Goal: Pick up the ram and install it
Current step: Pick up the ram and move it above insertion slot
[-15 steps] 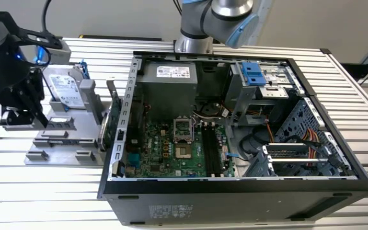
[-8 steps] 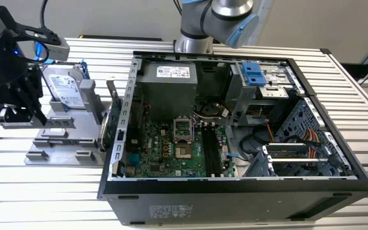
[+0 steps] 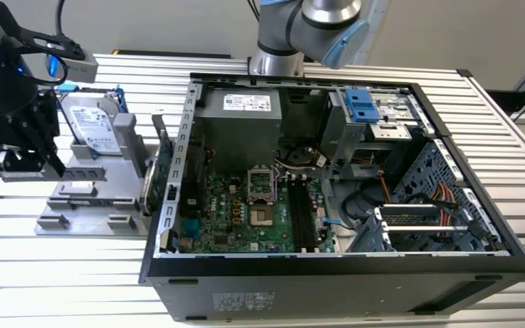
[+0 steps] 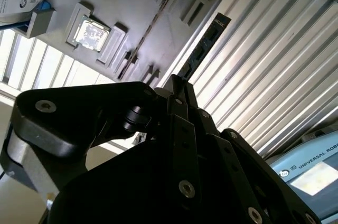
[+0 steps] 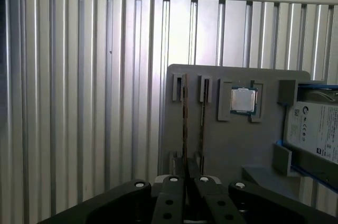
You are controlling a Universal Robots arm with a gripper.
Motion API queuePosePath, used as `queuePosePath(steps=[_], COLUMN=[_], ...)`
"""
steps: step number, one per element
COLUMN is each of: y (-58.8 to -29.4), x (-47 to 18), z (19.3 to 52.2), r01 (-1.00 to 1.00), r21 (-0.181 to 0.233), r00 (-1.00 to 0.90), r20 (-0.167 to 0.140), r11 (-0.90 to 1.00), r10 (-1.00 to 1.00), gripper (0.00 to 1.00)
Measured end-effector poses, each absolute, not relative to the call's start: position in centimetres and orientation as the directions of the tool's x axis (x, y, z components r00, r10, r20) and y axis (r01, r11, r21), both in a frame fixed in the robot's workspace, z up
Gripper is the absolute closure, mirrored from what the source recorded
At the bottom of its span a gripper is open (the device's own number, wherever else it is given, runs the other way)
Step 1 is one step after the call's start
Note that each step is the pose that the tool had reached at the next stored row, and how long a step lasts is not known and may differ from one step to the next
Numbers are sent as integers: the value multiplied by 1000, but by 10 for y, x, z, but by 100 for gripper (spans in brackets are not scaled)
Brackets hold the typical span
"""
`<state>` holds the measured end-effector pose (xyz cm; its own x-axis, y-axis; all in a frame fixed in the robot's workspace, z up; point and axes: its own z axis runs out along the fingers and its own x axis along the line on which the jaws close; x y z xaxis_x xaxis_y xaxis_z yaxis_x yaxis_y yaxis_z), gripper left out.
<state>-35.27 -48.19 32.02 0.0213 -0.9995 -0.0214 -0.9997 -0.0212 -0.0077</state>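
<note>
The gripper (image 4: 177,84) fingers stand narrow, apparently clamped on the ram (image 4: 206,44), above the grey fixture plate (image 4: 132,2); installation in the motherboard (image 3: 235,212) not yet done

The arm (image 3: 308,20) is cut by the exterior view's top edge and shows again at the top corner on the exterior view's left; the stretch between lies out of frame. In the second wrist view the gripper (image 4: 178,87) covers the near end of the ram (image 4: 203,49), its chips too dark to make out. In the exterior view the gripper hides part of the tray (image 3: 98,208). The case (image 3: 335,280) ends just inside the bottom edge. The motherboard slots (image 3: 301,212) are too small to tell whether filled. Part of a Universal Robots arm runs off a corner of the second wrist view.
</note>
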Motion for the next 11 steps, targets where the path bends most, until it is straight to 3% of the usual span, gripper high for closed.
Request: queuePosePath(steps=[11], y=[-482], x=[-353], z=[327], r01=[-1000], r21=[-8], r00=[21], r20=[-22], r11=[-21], r10=[-1000], gripper=[100])
